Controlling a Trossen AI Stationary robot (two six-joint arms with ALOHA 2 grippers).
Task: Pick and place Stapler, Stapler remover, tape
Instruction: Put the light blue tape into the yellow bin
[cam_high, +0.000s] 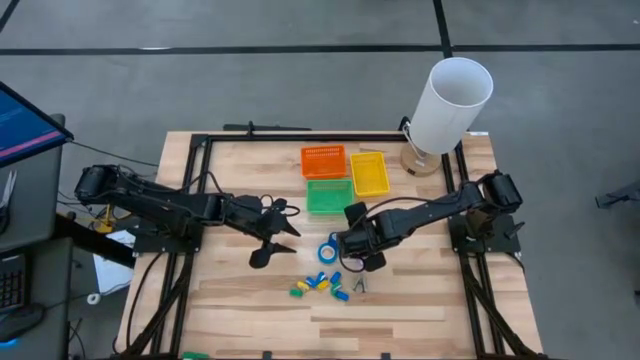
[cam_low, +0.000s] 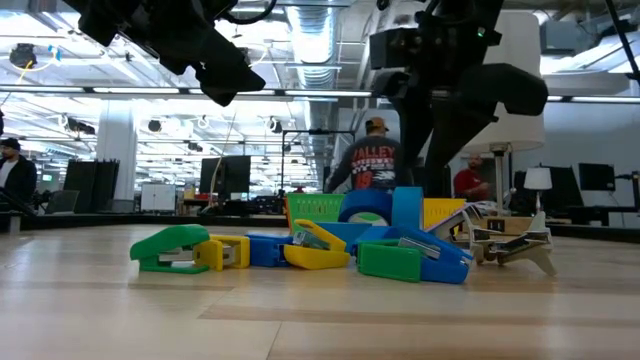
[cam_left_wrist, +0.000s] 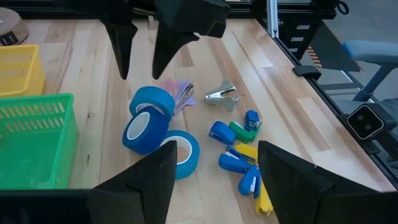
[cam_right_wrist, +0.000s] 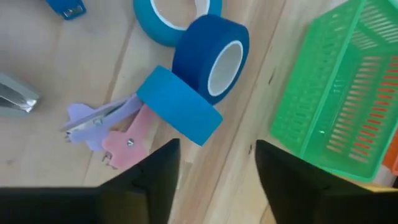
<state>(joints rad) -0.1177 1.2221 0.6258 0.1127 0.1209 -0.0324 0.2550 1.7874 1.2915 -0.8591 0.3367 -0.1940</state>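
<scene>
Three blue tape rolls sit together mid-table (cam_high: 329, 250). One lies flat (cam_left_wrist: 182, 154), one stands on edge (cam_right_wrist: 213, 55), and one leans tilted on its neighbour (cam_right_wrist: 179, 104). Purple and pink staple removers (cam_right_wrist: 106, 127) lie beside them, and a metal one (cam_left_wrist: 222, 94) lies farther off. Small blue, green and yellow staplers (cam_left_wrist: 239, 152) form a loose pile near the front edge. My right gripper (cam_right_wrist: 217, 180) hangs open just above the tilted roll, pointing steeply down, touching nothing. My left gripper (cam_left_wrist: 211, 180) waits open to the rolls' left.
Green (cam_high: 328, 196), orange (cam_high: 323, 160) and yellow (cam_high: 368, 173) baskets stand just beyond the rolls. A tall white cylinder (cam_high: 450, 105) stands at the far right corner. Bare wood lies along the near edge. People show in the room behind.
</scene>
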